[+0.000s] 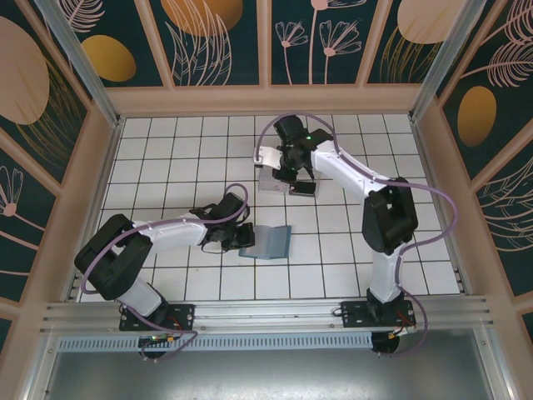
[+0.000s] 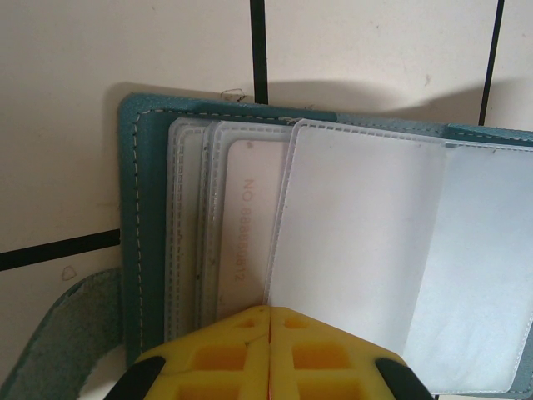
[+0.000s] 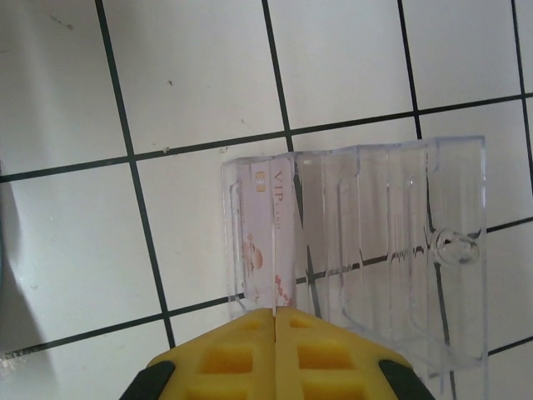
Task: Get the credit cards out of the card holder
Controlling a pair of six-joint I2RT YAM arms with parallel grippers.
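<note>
The teal card holder (image 1: pixel 268 242) lies open on the tiled floor, and its cover (image 2: pixel 133 208) frames several clear sleeves. A pale card (image 2: pixel 246 233) printed with a number sits in one sleeve. My left gripper (image 1: pixel 241 236) (image 2: pixel 269 312) is shut at the holder's near edge, with the edge of a clear sleeve (image 2: pixel 358 233) running into the seam between its fingers. My right gripper (image 1: pixel 288 181) (image 3: pixel 274 312) is shut above a pale credit card (image 3: pixel 268 225) marked VIP. That card stands on edge in the leftmost slot of a clear plastic tray (image 3: pixel 391 250).
The clear tray (image 1: pixel 268 182) rests on the white tiles behind the holder, near the middle of the floor. Patterned walls enclose the floor on three sides. Open tiles stretch to the left and to the far right.
</note>
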